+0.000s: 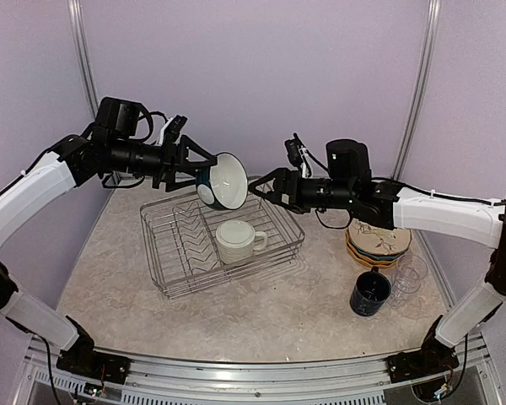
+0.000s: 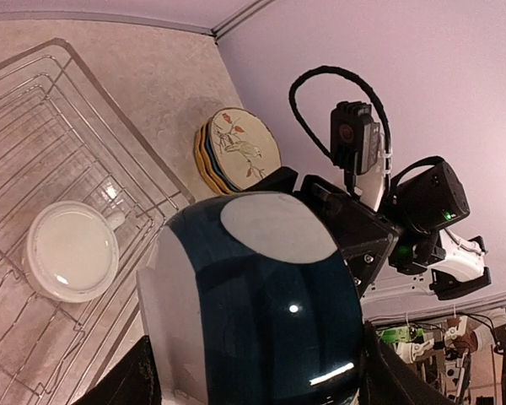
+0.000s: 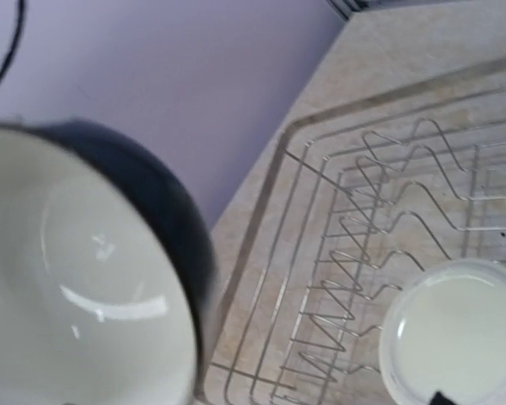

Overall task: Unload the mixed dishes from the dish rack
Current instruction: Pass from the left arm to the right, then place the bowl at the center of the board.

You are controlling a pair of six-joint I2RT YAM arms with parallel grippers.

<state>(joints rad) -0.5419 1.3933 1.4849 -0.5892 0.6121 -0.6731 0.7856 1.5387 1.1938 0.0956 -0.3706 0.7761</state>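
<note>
Top cam overhead, wrists close, sharing rack (image 1: pixel 182 255)

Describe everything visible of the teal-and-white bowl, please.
The teal-and-white bowl looks like glazed ceramic: dark teal outside with large white round patches, glossy white inside, empty. It hangs above the far edge of the dish rack, tipped on its side, mouth toward the right arm. The left gripper holds it; whether the open right gripper touches it is unclear.

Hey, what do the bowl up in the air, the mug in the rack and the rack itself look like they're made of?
Teal-and-white bowl: likely glazed ceramic; glossy, with sharp light reflections on both sides.
Cream mug: probably glazed ceramic too; thick-walled, with a smooth sheen.
Dish rack: thin silver metal wire, shiny; chromed or steel, can't tell which.
</note>
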